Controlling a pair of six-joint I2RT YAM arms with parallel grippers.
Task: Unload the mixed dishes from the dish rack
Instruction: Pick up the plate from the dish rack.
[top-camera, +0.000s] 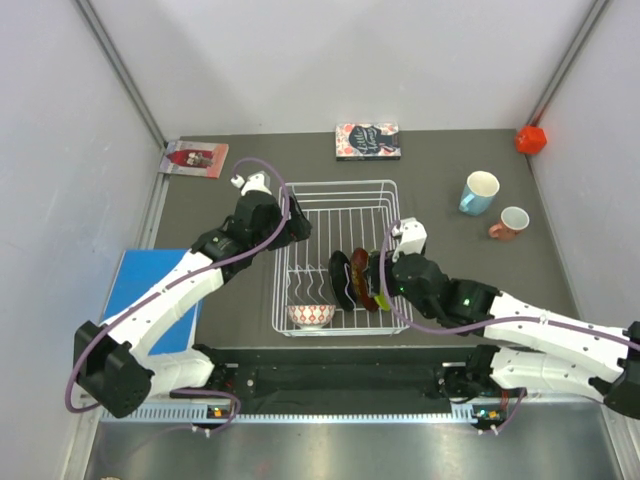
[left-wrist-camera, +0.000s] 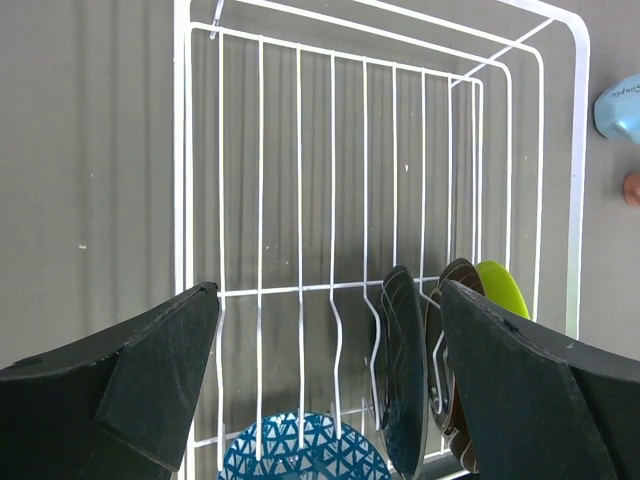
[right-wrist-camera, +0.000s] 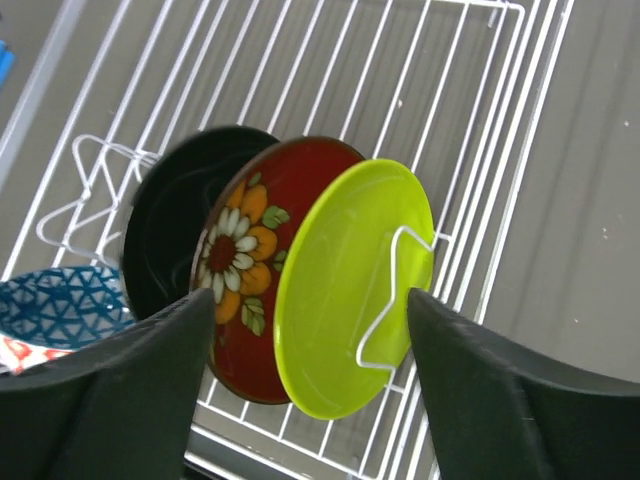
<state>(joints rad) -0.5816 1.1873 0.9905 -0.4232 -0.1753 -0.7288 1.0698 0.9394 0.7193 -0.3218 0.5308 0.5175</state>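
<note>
Dish rack (top-camera: 335, 255) mid-desk (top-camera: 440, 170). Inside, near end: bowl (top-camera: 311, 316) left, three plates (top-camera: 356, 279) upright to its right. Two mugs (top-camera: 494, 205) on the desk right of rack; two books (top-camera: 367, 141) behind.

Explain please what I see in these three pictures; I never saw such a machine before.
Two robot arms stand at a table's near edge. One picture looks down from above; the other two come from cameras on each wrist. The left end effector and right end effector are both open and hold nothing. In the white dish rack stand a black plate, a red floral plate and a green plate, beside a patterned bowl. Two mugs, blue and pink, stand outside on the table.
</note>
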